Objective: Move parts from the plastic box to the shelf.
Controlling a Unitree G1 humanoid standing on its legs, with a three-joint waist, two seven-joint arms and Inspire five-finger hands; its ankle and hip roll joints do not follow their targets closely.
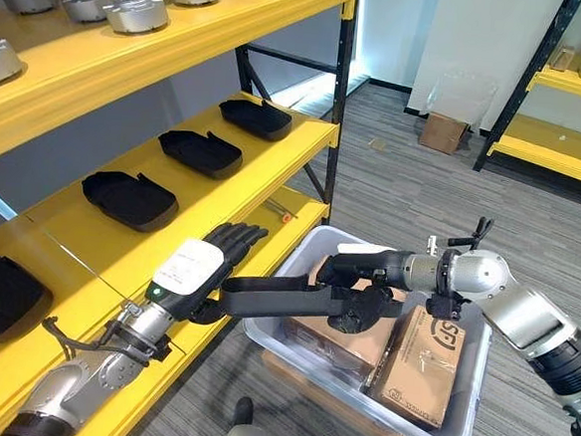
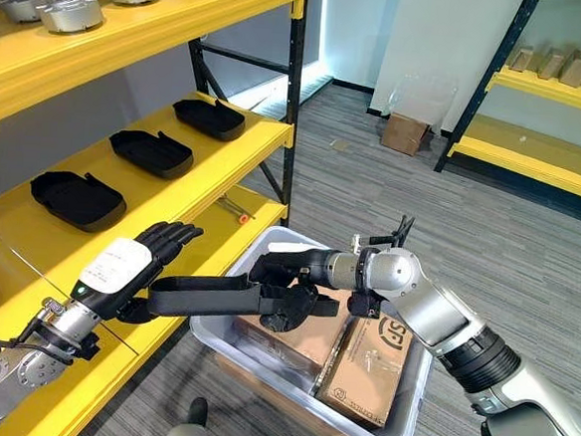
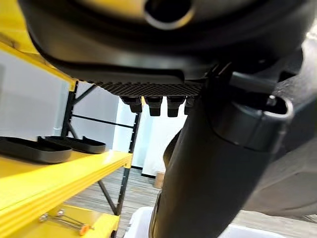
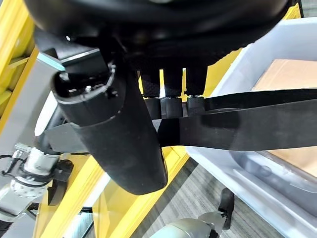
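1. One hand grips one long black part [image 2: 205,294] over the edge of the plastic box [image 2: 401,425]: right hand [image 2: 291,288], fingers curled round one end; left hand is open beside the other end.
2. It hangs between box and yellow shelf [image 2: 89,244].
3. Next, I think, swing it onto the shelf.

Four black moulded trays [image 1: 129,199] on the yellow shelf's [image 1: 265,161] middle level; several silver round metal parts [image 1: 135,12] on the top level; one long black part [image 1: 295,300] between two hands; one clear plastic box [image 1: 460,429]; two cardboard boxes [image 1: 424,372] inside; one cardboard carton [image 1: 442,132] on the floor.
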